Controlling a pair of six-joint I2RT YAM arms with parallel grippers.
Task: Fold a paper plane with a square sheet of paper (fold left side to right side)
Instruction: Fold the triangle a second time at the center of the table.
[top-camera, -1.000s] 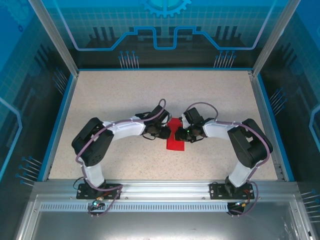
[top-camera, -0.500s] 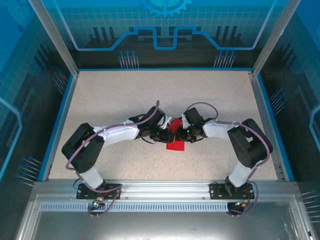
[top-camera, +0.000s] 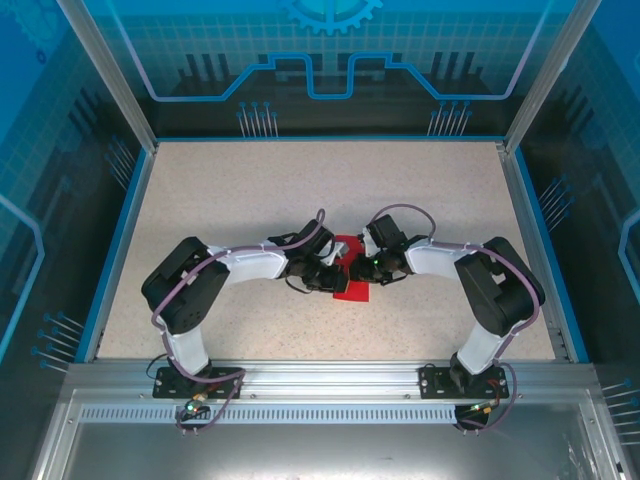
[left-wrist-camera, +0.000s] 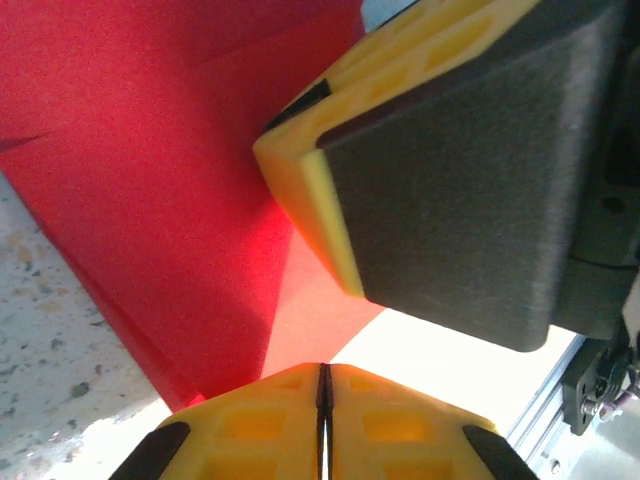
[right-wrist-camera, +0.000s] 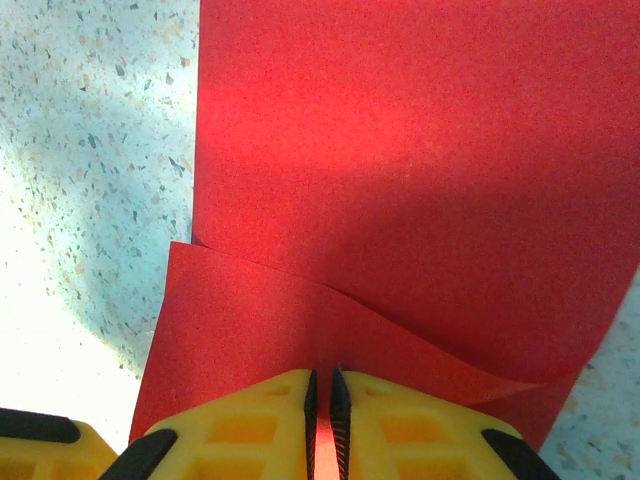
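Arm bases: bolted at the near edge of the speckled beige worktop (top-camera: 300, 190), wrists brought together at its middle.
Left gripper (top-camera: 326, 277) (left-wrist-camera: 322, 385): clenched, yellow pads pressed flat together at the border of the thin bright red square sheet of paper (top-camera: 350, 288) (left-wrist-camera: 150, 170) (right-wrist-camera: 400, 150); whether paper is caught between them cannot be told.
Right gripper (top-camera: 361, 268) (right-wrist-camera: 320, 385): slightly open, resting on a raised, curling flap of the sheet, with a red sliver seen between its pads.
Sheet: laid on the worktop between both grippers, in layers.
Progress: judged early; one flap is lifted over a flat layer, no dart is formed, and creasing is left.
Edges: the flap's free edge is bowed, not yet matched to the layer below.
Open room: bare worktop is left all round, well apart from the blue border rail (top-camera: 128, 240); the grippers are crowded together.
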